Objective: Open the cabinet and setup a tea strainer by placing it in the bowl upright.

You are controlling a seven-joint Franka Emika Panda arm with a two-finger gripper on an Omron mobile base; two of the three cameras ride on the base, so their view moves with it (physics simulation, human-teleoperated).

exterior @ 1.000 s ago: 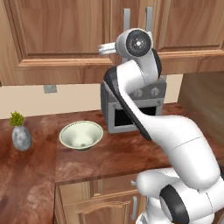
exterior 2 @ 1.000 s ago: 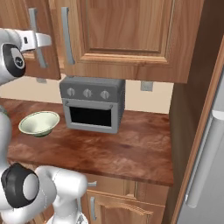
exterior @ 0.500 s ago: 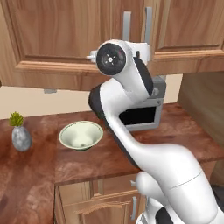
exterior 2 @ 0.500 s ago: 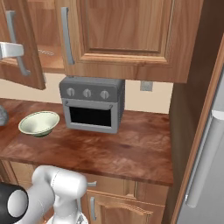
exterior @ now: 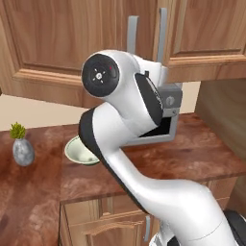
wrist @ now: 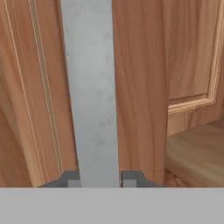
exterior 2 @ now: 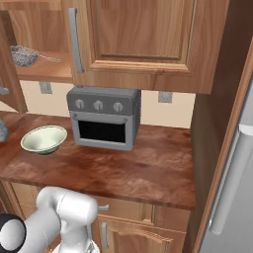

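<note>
the claw (wrist: 99, 180) is seen pinching the long grey bar handle (wrist: 92, 87) of the upper wall cabinet, one dark fingertip (wrist: 70, 179) set against each edge of the bar, whose long axis runs straight up and away from the claw in the hand view. the raised-panel door (wrist: 39, 96) is pictured partly swung out, with the plain wooden shelf (wrist: 192, 153) exposed and the closed neighbouring door past its free edge, to the right of the bar as the hand camera sees it. in the right base view the tea strainer (exterior 2: 24, 55) is shown resting on that shelf, its mesh cup toward the open door and its thin wire handle (exterior 2: 49, 59) pointing along the shelf toward the closed neighbouring door (exterior 2: 143, 39). the pale bowl (exterior 2: 43, 139) is found on the desk (exterior 2: 128, 168) below the shelf, just beside the grey toaster oven (exterior 2: 104, 118). the opening step is judged close to done; the strainer is taken to lie behind the door from the claw, so the bar would have to be let go and the claw brought round the door's edge onto the shelf. in the left base view the bowl (exterior: 79, 151) is partly hidden by the arm, with the grey stone vase (exterior: 22, 150) well apart to its left.
</note>
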